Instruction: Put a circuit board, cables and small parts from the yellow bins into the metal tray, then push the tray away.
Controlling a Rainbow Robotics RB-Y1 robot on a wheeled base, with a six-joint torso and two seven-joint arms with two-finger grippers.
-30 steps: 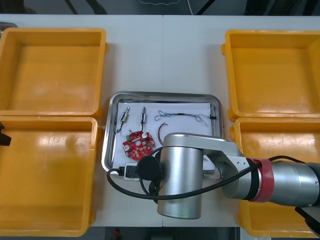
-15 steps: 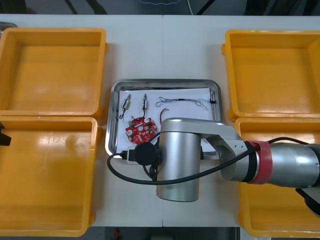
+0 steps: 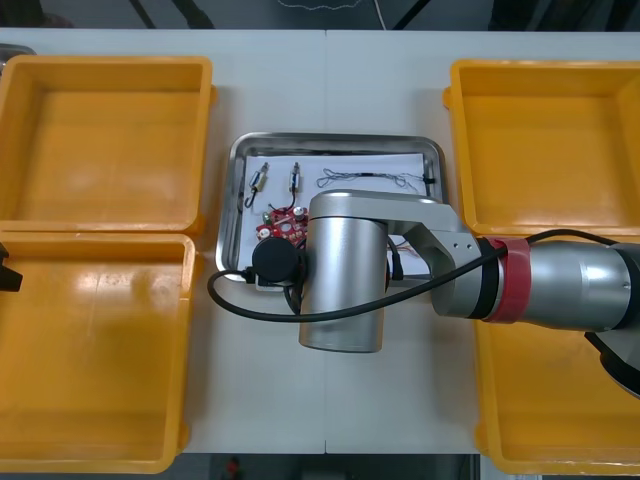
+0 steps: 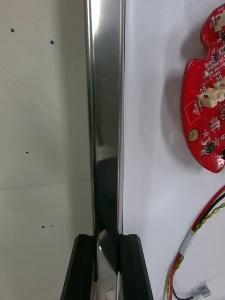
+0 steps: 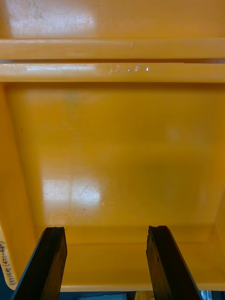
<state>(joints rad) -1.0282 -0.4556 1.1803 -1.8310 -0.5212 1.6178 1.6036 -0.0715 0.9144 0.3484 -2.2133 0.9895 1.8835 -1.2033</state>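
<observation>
Tray [image 3: 335, 138] farther off, in right end effector [image 4: 108, 240]

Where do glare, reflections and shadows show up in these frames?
Right wrist view: the tray rim mirrors a bright streak, darkening near the right end effector clamped on it; the circuit board throws a soft shadow toward the rim. Left wrist view: pale glare patches on the bin floor beyond the open left end effector. Front view: similar glare in the near left bin.
</observation>
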